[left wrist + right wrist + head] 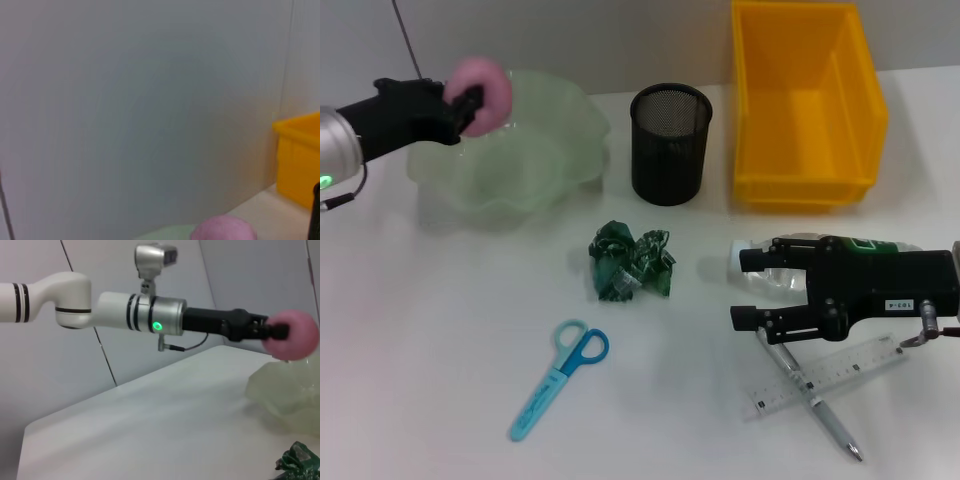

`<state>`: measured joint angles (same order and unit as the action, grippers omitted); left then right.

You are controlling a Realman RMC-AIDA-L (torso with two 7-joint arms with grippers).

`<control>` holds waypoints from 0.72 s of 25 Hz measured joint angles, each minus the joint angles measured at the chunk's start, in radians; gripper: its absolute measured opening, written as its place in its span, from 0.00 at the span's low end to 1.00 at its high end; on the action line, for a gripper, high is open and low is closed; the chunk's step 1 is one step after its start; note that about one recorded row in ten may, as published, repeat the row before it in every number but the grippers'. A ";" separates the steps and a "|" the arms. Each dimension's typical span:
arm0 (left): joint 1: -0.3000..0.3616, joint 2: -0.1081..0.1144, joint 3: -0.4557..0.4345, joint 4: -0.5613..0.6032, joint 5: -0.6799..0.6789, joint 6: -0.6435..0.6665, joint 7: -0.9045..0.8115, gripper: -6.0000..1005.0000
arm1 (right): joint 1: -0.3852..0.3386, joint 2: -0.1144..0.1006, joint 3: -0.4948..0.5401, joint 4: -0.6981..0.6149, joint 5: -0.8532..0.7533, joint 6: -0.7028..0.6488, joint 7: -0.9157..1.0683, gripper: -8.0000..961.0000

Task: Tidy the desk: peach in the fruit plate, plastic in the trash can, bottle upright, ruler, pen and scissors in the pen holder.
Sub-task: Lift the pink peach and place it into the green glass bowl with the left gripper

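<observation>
My left gripper (468, 108) is shut on the pink peach (488, 92) and holds it just above the rim of the pale green fruit plate (520, 165). The right wrist view shows the same peach (294, 335) over the plate (285, 395), and the top of the peach (223, 230) shows at the lower edge of the left wrist view. My right gripper (744, 290) stands open over the neck end of the bottle (775, 276), which lies on its side. The clear ruler (840, 372) and the pen (817, 400) lie crossed just in front of it. The blue scissors (560, 378) lie at the front centre. Crumpled green plastic (632, 262) sits mid-table.
The black mesh pen holder (670, 142) stands at the back centre. Right of it is the yellow trash can (807, 105), a bin with its open top showing. A grey wall runs close behind the table.
</observation>
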<state>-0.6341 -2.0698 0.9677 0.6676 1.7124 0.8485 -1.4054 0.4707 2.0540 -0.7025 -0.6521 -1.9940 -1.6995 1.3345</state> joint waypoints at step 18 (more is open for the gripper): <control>-0.009 -0.003 0.048 -0.019 -0.013 -0.081 0.004 0.81 | 0.002 0.000 0.000 -0.001 -0.001 0.000 0.002 0.87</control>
<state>-0.6433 -2.0724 1.0157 0.6488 1.6998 0.7673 -1.4009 0.4727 2.0539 -0.7025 -0.6535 -1.9946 -1.6997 1.3368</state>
